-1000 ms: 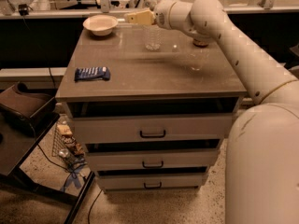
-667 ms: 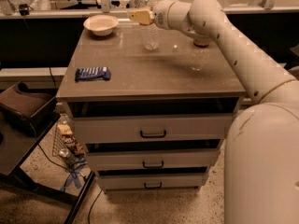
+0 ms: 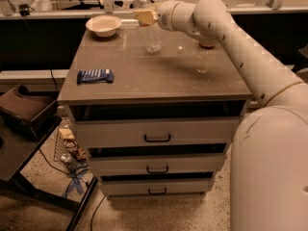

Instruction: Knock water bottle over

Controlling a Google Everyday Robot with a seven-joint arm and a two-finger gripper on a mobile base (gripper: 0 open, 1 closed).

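The water bottle [image 3: 152, 36], clear ribbed plastic, stands on the cabinet top [image 3: 159, 76] near the back middle, its upper part leaning slightly left. My gripper [image 3: 145, 17], tan at its tip, is at the bottle's upper part, against it or just in front of it, and hides part of the body below the neck. The arm [image 3: 226, 28] reaches in from the right across the back of the cabinet.
A white bowl [image 3: 103, 25] sits at the back left. A blue snack bag [image 3: 95, 76] lies at the left edge. A tan round object [image 3: 208, 44] shows under the arm at the back right. Drawers [image 3: 157, 137] are below, and a side table [image 3: 19, 129] is at the left.
The gripper has stayed at the bottle's upper part, hardly moving. The bottle's top seems to have shifted a little to the left while its base stays put.
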